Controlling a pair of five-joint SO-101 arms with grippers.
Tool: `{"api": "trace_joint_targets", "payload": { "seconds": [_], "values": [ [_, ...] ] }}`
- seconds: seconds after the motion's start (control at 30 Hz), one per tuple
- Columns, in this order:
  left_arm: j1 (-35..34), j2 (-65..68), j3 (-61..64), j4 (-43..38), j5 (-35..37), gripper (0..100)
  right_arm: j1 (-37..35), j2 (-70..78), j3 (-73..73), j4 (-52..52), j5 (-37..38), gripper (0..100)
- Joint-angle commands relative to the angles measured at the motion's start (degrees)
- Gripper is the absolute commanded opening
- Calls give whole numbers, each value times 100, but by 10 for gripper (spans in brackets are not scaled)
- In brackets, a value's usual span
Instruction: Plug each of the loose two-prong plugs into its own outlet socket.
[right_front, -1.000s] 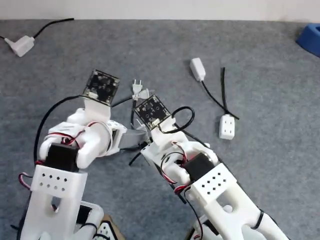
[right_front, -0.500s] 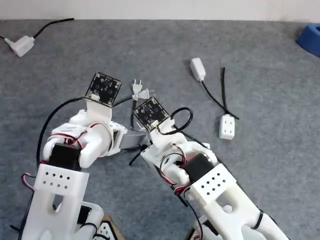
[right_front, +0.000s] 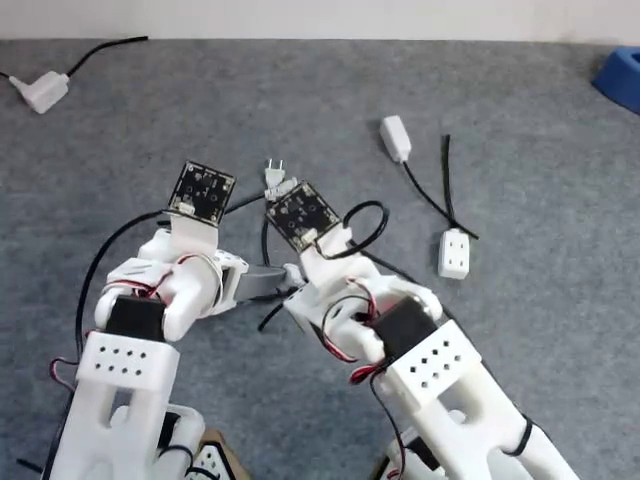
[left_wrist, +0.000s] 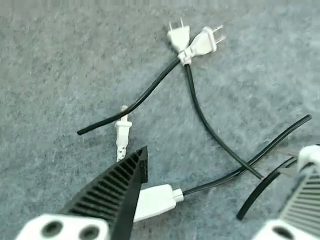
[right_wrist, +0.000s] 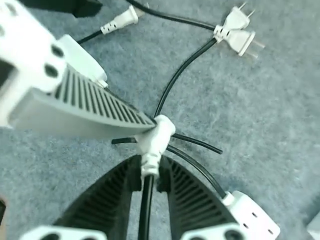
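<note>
Plug (right_wrist: 156, 137) on its black cord sits pinched in the right claw (right_wrist: 149, 172); the left claw (left_wrist: 222, 162) gapes wide beside an outlet socket (left_wrist: 154, 199).

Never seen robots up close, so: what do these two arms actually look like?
Left arm and right arm alike: white plastic shells, black motors, red and black wires. Each wrist carries a black circuit board. Fingers are ribbed, black or grey.
</note>
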Motion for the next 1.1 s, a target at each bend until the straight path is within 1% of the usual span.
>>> {"api": "trace_joint_targets", "payload": {
  "seconds": [0.0, 0.3, 0.43, 0.57, 0.67, 0.77, 0.9, 1.0, 1.07],
  "values": [
    [-57, -13, -13, -97, -53, 418, -57, -154, -778, 268, 88, 6],
    [-40, -22, 145, -97, -53, 418, -40, -154, -875, 277, 88, 6],
    [-75, -48, 145, -105, -62, 418, 4, -145, -831, 312, 246, 6],
    [-92, -57, 136, -105, -62, 417, 444, -66, -840, 673, 378, 6],
    [-92, -31, 171, -105, -44, 415, 848, 356, -980, 1095, 571, 6],
    [-110, -31, 224, -105, -35, 415, 1226, 1007, -1719, 1833, 615, 6],
    [-347, -66, 435, -325, -35, 415, 1631, 2158, -3319, 3081, 554, 6],
    [-470, -48, 620, -545, -35, 415, 1930, 3125, -4558, 3943, 255, 6],
    [-488, -40, 716, -624, -35, 415, 2088, 3618, -5095, 4075, 62, 6]
  ]
}}
